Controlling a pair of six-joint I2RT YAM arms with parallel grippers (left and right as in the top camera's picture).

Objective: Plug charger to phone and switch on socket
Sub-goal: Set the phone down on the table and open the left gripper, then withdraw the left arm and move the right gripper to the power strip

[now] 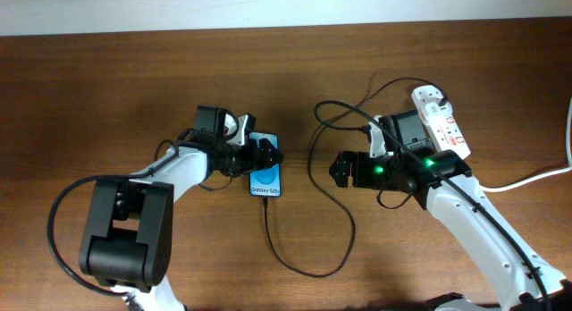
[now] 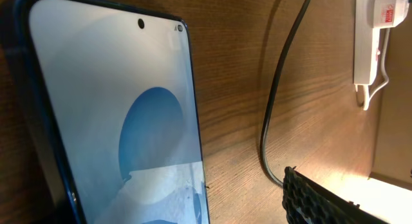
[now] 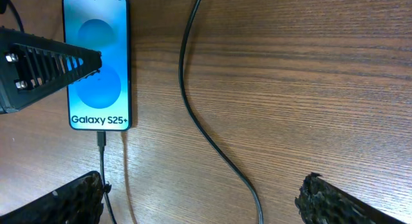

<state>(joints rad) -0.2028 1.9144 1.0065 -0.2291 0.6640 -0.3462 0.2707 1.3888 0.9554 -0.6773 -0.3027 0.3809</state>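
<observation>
One step looks done: the charger tip sits in the phone's near edge, mid-table. The left gripper hovers there, jaws apart. The right gripper is spread and empty. Far right, the socket probably still needs switching.

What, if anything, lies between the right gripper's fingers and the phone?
Only the charger cable crosses the table between the right gripper and the phone. One of the fingers of the left gripper also overlaps the phone's screen in the right wrist view.
</observation>
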